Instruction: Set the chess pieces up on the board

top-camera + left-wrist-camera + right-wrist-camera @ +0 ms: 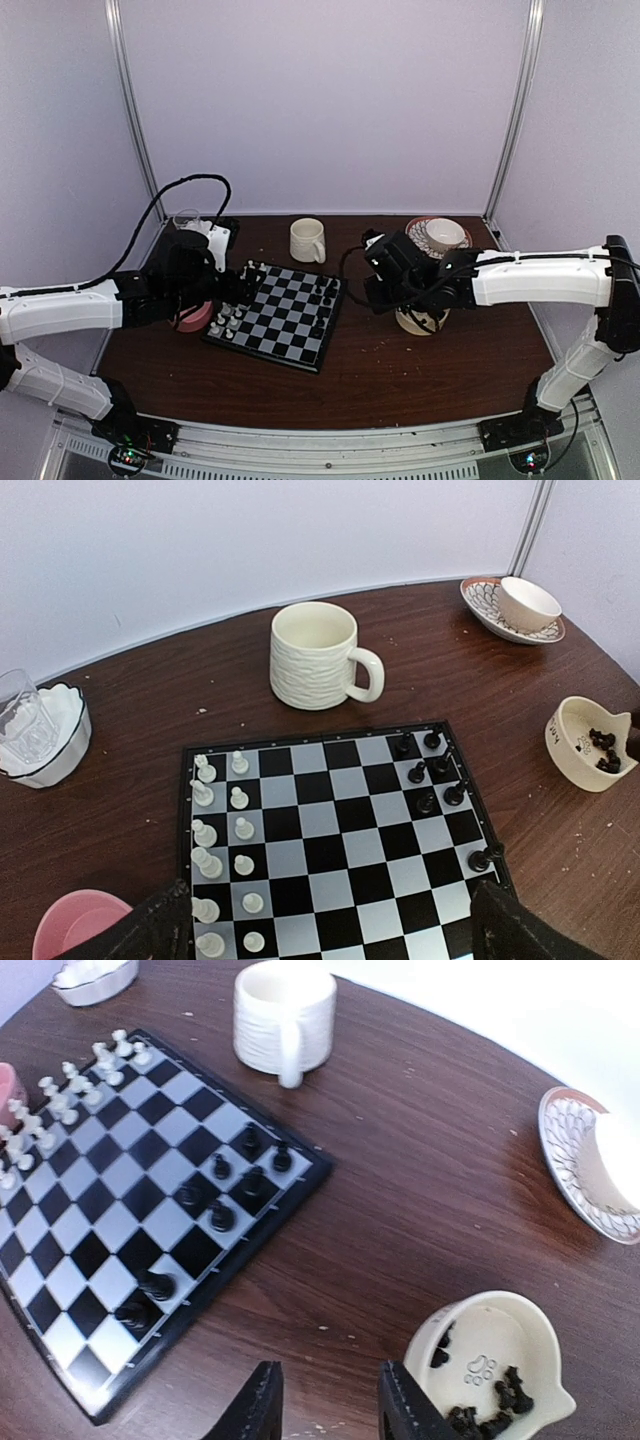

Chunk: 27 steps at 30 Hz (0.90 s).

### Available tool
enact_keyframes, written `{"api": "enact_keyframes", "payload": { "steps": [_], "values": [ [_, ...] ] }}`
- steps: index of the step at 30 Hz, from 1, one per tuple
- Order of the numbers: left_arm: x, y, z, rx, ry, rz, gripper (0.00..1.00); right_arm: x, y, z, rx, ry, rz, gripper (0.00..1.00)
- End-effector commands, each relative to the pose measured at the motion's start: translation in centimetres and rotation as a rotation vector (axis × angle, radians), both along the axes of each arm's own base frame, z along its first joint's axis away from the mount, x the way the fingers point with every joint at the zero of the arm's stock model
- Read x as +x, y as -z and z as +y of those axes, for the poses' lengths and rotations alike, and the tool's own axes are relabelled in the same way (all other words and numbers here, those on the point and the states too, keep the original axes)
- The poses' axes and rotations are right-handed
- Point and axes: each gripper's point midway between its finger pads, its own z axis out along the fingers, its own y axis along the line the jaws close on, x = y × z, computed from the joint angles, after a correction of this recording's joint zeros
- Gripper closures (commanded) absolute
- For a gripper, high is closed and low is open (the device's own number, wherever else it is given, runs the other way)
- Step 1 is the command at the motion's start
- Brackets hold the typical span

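The board (283, 318) lies at the table's middle, turned slightly. White chess pieces (222, 845) fill two files on its left side, and several black chess pieces (433, 776) stand along its right side. More black pieces lie in a cream bowl (492, 1365) to the right of the board. My left gripper (330, 942) hangs over the board's near-left part, jaws wide open and empty. Over bare wood between the board and the cream bowl, my right gripper (330, 1408) is open with a narrow gap and holds nothing.
A cream ribbed mug (307, 240) stands behind the board. A patterned plate (420, 240) carrying a white bowl sits at the back right. A pink bowl (192, 319) is left of the board. A white dish (60, 755) with a clear glass sits at the back left.
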Motion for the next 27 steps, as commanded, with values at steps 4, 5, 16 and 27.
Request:
{"api": "enact_keyframes", "payload": {
  "steps": [4, 5, 16, 27],
  "values": [
    [0.0, -1.1, -0.8, -0.041, 0.042, -0.032, 0.03, 1.2, -1.7, -5.0, 0.029, 0.183, -0.171, 0.65],
    [0.0, -1.2, -0.9, -0.042, 0.046, -0.032, 0.03, 1.2, -1.9, -5.3, 0.033, 0.191, -0.182, 0.65],
    [-0.7, -1.7, -1.9, -0.061, 0.123, -0.056, 0.03, 1.2, -3.0, -7.4, 0.075, 0.280, -0.263, 0.62],
    [-1.0, -1.6, -2.5, -0.053, 0.170, -0.075, 0.03, 1.5, -4.0, -8.9, 0.074, 0.337, -0.350, 0.59]
  ]
}}
